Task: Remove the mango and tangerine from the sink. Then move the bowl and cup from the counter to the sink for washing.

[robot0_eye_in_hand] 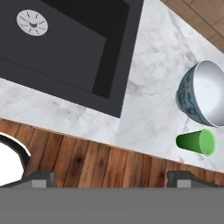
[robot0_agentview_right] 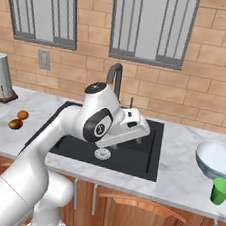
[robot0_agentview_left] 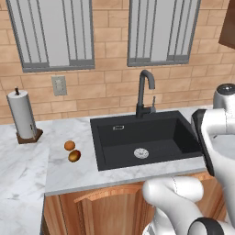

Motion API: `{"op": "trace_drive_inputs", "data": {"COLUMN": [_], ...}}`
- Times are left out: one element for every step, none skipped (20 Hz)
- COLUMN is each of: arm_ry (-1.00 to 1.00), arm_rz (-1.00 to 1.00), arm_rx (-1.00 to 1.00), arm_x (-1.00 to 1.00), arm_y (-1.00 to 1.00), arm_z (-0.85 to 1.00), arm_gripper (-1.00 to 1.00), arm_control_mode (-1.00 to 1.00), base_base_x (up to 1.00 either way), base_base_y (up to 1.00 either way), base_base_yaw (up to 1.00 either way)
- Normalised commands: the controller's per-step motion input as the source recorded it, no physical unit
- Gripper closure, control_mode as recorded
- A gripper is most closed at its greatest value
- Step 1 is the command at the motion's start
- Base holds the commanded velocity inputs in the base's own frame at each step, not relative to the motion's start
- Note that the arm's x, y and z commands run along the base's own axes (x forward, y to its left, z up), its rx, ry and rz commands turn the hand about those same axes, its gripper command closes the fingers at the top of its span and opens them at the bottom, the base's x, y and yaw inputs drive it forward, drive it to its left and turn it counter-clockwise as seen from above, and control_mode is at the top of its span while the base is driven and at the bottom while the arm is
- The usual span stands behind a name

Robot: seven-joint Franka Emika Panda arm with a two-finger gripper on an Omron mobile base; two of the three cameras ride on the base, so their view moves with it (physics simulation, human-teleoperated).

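The black sink (robot0_agentview_left: pixel 133 135) holds no fruit; only its silver drain shows. The tangerine (robot0_agentview_left: pixel 69 145) and the darker mango (robot0_agentview_left: pixel 74 156) lie side by side on the counter (robot0_agentview_left: pixel 69 176) left of the basin, also seen as tangerine (robot0_agentview_right: pixel 23 115) and mango (robot0_agentview_right: pixel 16 123). The pale bowl (robot0_agentview_right: pixel 217 159) and a green cup (robot0_agentview_right: pixel 220 191) stand on the counter far right of the sink (robot0_agentview_right: pixel 139 161). In the hand view the bowl (robot0_eye_in_hand: pixel 205 94) and cup (robot0_eye_in_hand: pixel 197 142) lie ahead on the right. My gripper (robot0_eye_in_hand: pixel 110 178) is open and empty, above the sink's right front corner.
A black gooseneck tap (robot0_agentview_left: pixel 146 92) rises behind the basin. A paper towel roll (robot0_agentview_left: pixel 22 114) stands at the far left by the brick wall. Wooden cabinet fronts (robot0_agentview_right: pixel 122 212) run under the counter edge. Bare marble (robot0_eye_in_hand: pixel 148 87) separates sink and bowl.
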Motion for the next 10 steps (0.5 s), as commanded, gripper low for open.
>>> {"op": "trace_drive_inputs", "data": {"arm_ry": [0.0, 0.0, 0.0, 0.0, 0.0, 0.0, 0.0, 0.0, 0.0, 0.0], "arm_rz": [0.13, 0.14, 0.15, 0.15, 0.15, 0.15, 0.14, 0.15, 0.14, 0.13], "arm_rx": [-0.01, -0.01, 0.0, 0.0, 0.0, 0.0, 0.0, 0.0, 0.0, 0.0], "arm_x": [0.1, 0.09, 0.08, 0.09, 0.08, 0.08, 0.09, 0.1, 0.1, 0.12], "arm_y": [-0.24, -0.26, -0.28, -0.28, -0.29, -0.29, -0.29, -0.29, -0.3, -0.29], "arm_z": [0.02, 0.03, 0.04, 0.03, 0.04, 0.03, 0.02, 0.03, 0.02, 0.02], "arm_gripper": [-1.0, -1.0, -1.0, -1.0, -1.0, -1.0, -1.0, -1.0, -1.0, -1.0], "arm_control_mode": [-1.0, -1.0, -1.0, -1.0, -1.0, -1.0, -1.0, -1.0, -1.0, -1.0], "base_base_x": [0.0, 0.0, 0.0, 0.0, 0.0, 0.0, 0.0, 0.0, 0.0, 0.0], "base_base_y": [0.0, 0.0, 0.0, 0.0, 0.0, 0.0, 0.0, 0.0, 0.0, 0.0], "base_base_yaw": [0.0, 0.0, 0.0, 0.0, 0.0, 0.0, 0.0, 0.0, 0.0, 0.0]}}
